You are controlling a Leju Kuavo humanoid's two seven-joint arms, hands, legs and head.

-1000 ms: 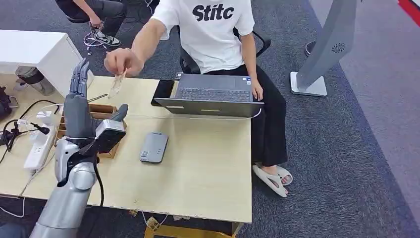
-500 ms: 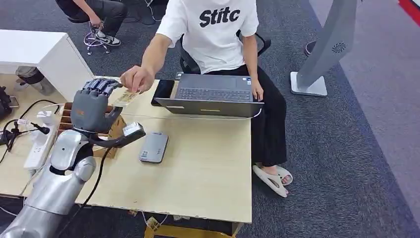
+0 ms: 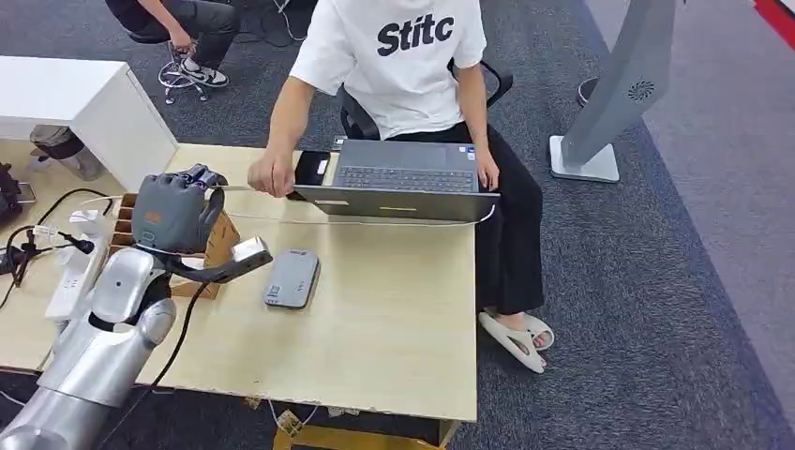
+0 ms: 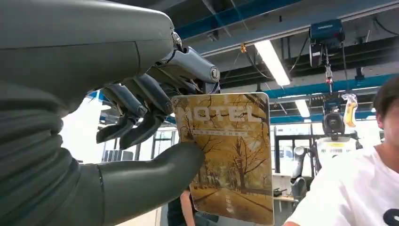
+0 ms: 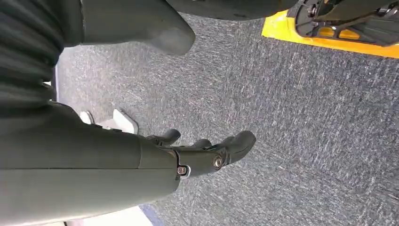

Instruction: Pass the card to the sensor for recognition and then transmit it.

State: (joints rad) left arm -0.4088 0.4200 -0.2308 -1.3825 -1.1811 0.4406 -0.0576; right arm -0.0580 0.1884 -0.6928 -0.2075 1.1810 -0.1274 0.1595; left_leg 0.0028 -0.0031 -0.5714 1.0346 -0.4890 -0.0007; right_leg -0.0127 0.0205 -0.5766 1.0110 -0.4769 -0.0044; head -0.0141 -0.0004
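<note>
L hand (image 3: 172, 212) is raised above the tabletop (image 3: 394, 309), beside a wooden box (image 3: 217, 251); the card (image 4: 229, 155) is pinched between thumb and fingers (image 4: 141, 123), seen clearly in the L wrist view; the card is held upright, printed w/ "HOTEL" and a yellow tree-lined path; in the head view the card is seen edge-on as a thin pale line at the fingertips. R hand (image 5: 197, 155) is seen hanging over grey carpet (image 5: 291, 117); its fingers are lightly curled, apart, w/ nothing held. The grey sensor (image 3: 292, 277) is lying flat on the tabletop, just beside the L hand's wrist, not touched by hand or card. A person in a white T-shirt (image 3: 398, 61) is seated at the far side of the tabletop; one hand (image 3: 271, 175) is rested near a black phone (image 3: 312, 169), the other at the edge of an open laptop (image 3: 403, 183). A white power strip (image 3: 75, 272) w/ cables is placed at the tabletop's left end.
</note>
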